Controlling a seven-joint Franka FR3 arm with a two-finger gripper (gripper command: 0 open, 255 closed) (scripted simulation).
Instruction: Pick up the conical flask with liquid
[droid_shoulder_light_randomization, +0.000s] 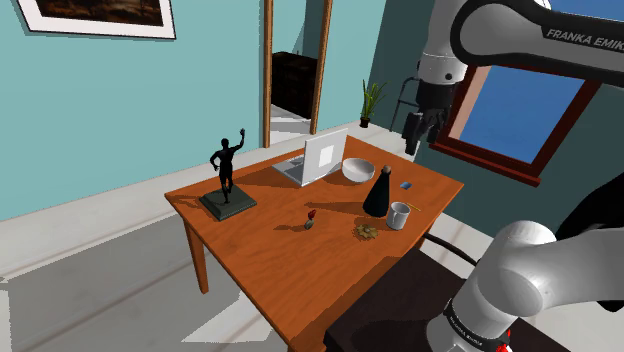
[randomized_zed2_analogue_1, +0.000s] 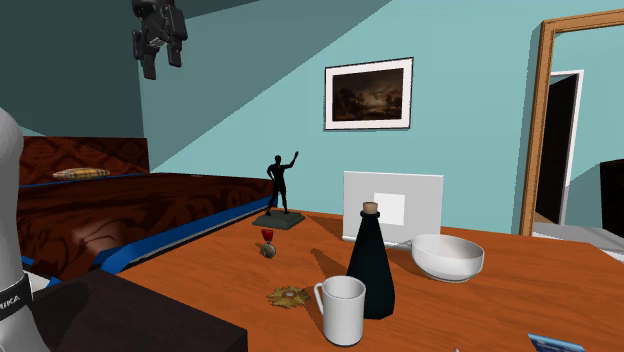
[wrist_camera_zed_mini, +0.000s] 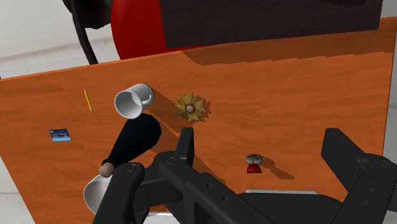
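The conical flask (droid_shoulder_light_randomization: 378, 192) is a black cone with a cork stopper, standing upright on the wooden table (droid_shoulder_light_randomization: 280, 270) beside a white mug (droid_shoulder_light_randomization: 399, 214). In the second exterior view the flask (randomized_zed2_analogue_1: 369, 265) stands just behind the mug (randomized_zed2_analogue_1: 341, 308). My gripper (droid_shoulder_light_randomization: 413, 138) hangs high up toward my own side of the table, well apart from the flask, and is also seen near the ceiling (randomized_zed2_analogue_1: 152, 62). In the wrist view the gripper (wrist_camera_zed_mini: 264, 149) is open with nothing between its fingers; the flask (wrist_camera_zed_mini: 133, 143) lies off to the side of one finger (wrist_camera_zed_mini: 185, 143).
A white bowl (droid_shoulder_light_randomization: 358, 170), an open laptop (droid_shoulder_light_randomization: 318, 158) and a black figurine (droid_shoulder_light_randomization: 227, 175) stand on the table. A small red-topped object (droid_shoulder_light_randomization: 310, 220), a gold star-shaped ornament (droid_shoulder_light_randomization: 365, 231), a blue card (droid_shoulder_light_randomization: 406, 186) and a pencil (wrist_camera_zed_mini: 87, 100) lie nearby.
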